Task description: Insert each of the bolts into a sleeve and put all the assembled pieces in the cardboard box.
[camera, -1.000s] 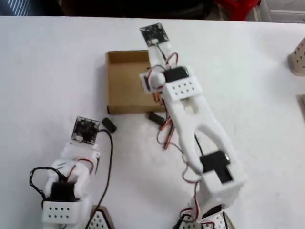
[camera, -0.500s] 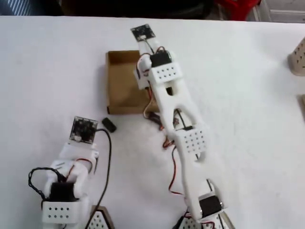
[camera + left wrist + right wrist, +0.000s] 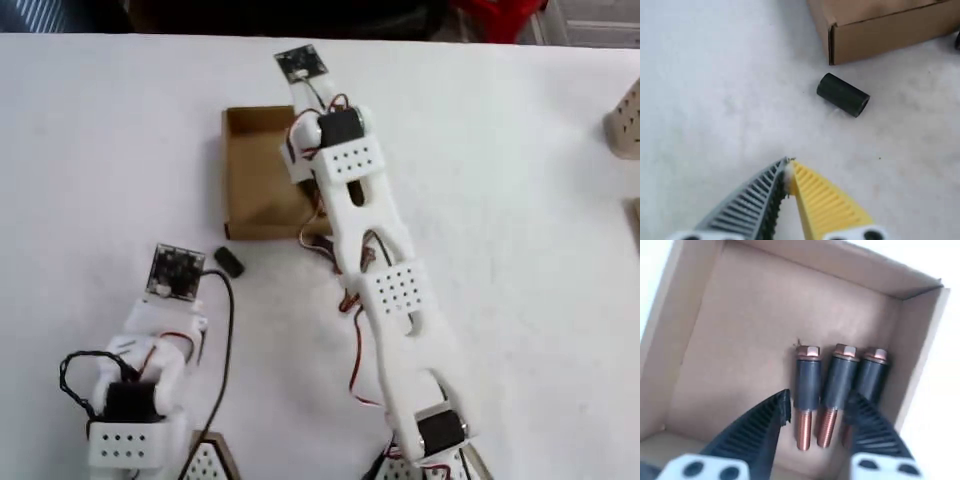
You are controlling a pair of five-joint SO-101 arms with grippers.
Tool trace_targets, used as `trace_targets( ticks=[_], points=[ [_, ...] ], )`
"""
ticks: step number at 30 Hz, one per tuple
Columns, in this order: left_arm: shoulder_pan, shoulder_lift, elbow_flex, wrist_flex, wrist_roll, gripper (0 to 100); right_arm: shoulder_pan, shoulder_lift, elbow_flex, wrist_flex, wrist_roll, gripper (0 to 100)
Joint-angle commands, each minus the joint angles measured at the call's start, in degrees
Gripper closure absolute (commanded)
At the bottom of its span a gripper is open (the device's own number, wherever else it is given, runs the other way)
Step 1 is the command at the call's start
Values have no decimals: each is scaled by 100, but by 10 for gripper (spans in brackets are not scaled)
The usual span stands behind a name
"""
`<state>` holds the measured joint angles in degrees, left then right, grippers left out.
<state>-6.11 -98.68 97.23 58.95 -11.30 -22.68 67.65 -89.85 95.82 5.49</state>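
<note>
White worktop (image 3: pixel 520 200): right end effector (image 3: pixel 820 402) hangs open and empty over three sleeved bolts (image 3: pixel 837 385) in the cardboard box (image 3: pixel 740 330), drop-off seemingly done; left end effector (image 3: pixel 789 167), closed and empty, faces a loose sleeve (image 3: pixel 842 94), which probably needs a bolt next.

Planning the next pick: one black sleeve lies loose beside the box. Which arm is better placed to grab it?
Left. The left gripper, shut, points at the sleeve close ahead; the right gripper is open over the cardboard box.

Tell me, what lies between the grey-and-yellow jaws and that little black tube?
Nothing but bare white table, as the left wrist view shows. The jaws are shut, and the black sleeve lies apart from them.
</note>
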Motion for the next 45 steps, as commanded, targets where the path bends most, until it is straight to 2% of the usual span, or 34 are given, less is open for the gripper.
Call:
trace_targets(
  ticks=[1,3,6,10,13,16,20,24,28,33,38,45],
  points=[
    [-66,-40,9,-132,-70,976,84,-813,-193,303,62,951],
    [-66,-40,9,-132,-70,976,119,-1068,105,312,273,984],
    [-66,-40,9,-132,-70,976,31,-1640,1002,330,782,981],
    [-66,-40,9,-202,-70,976,-4,-2923,2971,303,976,980],
    [-66,-40,9,-211,-70,976,-145,-3934,4387,303,1556,979],
    [-66,-40,9,-211,-70,976,-224,-4831,5662,198,1767,978],
    [-66,-40,9,-211,-70,976,-382,-5736,7270,-286,1802,961],
    [-66,-40,9,-202,-70,976,-725,-6448,8826,-919,2163,873],
    [-66,-40,9,-193,-70,976,-892,-6844,10004,-2035,2330,857],
    [-66,-40,9,-185,-70,976,-813,-6703,10629,-2993,2400,878],
    [-66,-40,9,-185,-70,976,-743,-5938,10391,-3134,3068,876],
    [-66,-40,9,-185,-70,976,-321,-4963,9442,-3099,3156,876]
  ],
)
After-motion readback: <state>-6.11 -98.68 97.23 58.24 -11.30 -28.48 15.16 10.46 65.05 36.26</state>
